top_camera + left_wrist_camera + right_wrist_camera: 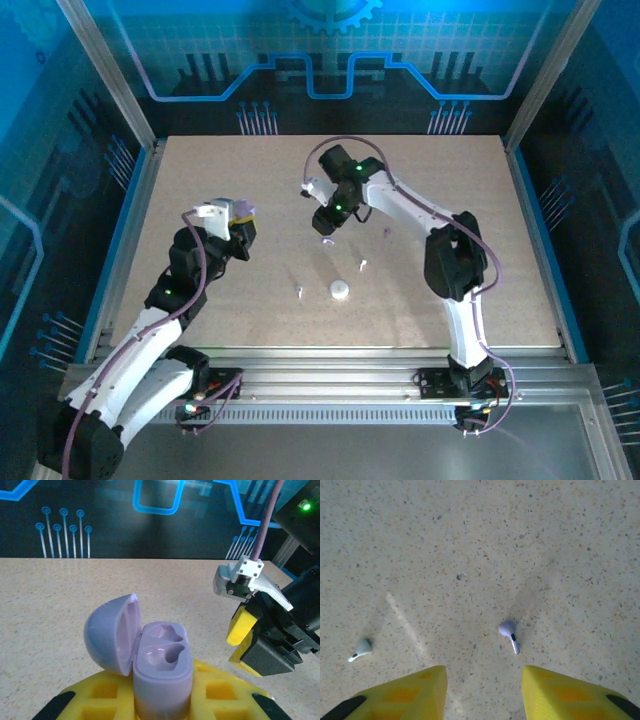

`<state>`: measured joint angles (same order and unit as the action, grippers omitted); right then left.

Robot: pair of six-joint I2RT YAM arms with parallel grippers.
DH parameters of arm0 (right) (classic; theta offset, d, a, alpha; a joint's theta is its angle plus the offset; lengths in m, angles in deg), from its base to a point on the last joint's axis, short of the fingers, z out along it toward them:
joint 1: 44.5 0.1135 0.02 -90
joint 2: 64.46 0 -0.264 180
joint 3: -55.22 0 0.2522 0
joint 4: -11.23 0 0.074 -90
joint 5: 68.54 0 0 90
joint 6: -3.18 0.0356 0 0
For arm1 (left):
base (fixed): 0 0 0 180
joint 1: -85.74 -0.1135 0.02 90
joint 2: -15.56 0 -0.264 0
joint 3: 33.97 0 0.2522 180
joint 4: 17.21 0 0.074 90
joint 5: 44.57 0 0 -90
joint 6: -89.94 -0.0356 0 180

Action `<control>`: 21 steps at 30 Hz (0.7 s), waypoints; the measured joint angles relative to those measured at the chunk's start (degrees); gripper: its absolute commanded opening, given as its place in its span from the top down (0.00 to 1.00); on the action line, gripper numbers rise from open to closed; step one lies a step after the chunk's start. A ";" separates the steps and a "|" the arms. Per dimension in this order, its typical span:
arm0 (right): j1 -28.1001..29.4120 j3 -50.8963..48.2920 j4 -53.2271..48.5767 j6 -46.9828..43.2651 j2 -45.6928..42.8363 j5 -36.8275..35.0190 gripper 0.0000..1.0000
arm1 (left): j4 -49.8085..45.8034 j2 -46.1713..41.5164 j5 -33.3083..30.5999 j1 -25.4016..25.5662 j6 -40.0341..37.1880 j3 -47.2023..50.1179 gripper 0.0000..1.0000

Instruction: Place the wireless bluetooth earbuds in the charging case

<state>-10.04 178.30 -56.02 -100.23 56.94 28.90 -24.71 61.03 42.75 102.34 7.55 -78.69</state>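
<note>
1. Lying on the table (pixel 470 530), a pale purple earbud (pixel 508 632) sits just ahead of the right gripper (pixel 482 687), whose fingers are parted and empty.
2. A white earbud (pixel 360 649) lies well apart from it.
3. The left gripper (pixel 238 226) clamps the charging case (pixel 162 675), lid open.

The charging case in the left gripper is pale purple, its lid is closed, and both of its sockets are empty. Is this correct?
Not quite: the lid is open, swung back to the left of the body. The left wrist view shows it. The rest holds: the charging case is pale purple, the left gripper holds it, and both sockets are empty.
</note>
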 measured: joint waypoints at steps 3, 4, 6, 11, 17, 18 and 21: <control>0.44 3.61 -1.73 -1.77 2.73 -1.14 0.56 | -0.55 -1.38 -2.08 0.00 -0.09 0.39 0.79; 0.59 4.55 -2.49 -2.36 3.37 -1.40 0.56 | -0.87 -1.88 -2.73 0.00 -0.20 0.48 0.79; 0.87 6.69 -4.02 -3.17 4.63 -1.75 0.56 | -1.33 -2.47 -3.58 0.00 -0.39 0.48 0.79; 1.25 8.20 -6.99 -4.24 5.99 -2.73 0.56 | -3.54 -2.51 -3.96 0.00 -1.77 0.48 0.80; 1.97 8.55 -9.99 -4.70 6.93 -4.70 0.56 | -5.73 -2.51 -3.54 0.00 -1.99 0.48 0.80; 2.14 8.55 -10.23 -4.81 7.06 -5.03 0.56 | -5.97 -2.51 -3.52 0.00 -1.99 0.48 0.80; 2.51 8.55 -10.64 -5.33 7.58 -5.97 0.56 | -6.05 -2.54 -3.43 0.00 -1.99 0.48 0.80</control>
<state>-7.53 186.85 -66.67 -105.56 64.53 22.93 -30.76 58.50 39.32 102.34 5.57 -78.21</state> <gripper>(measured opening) 0.443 0.224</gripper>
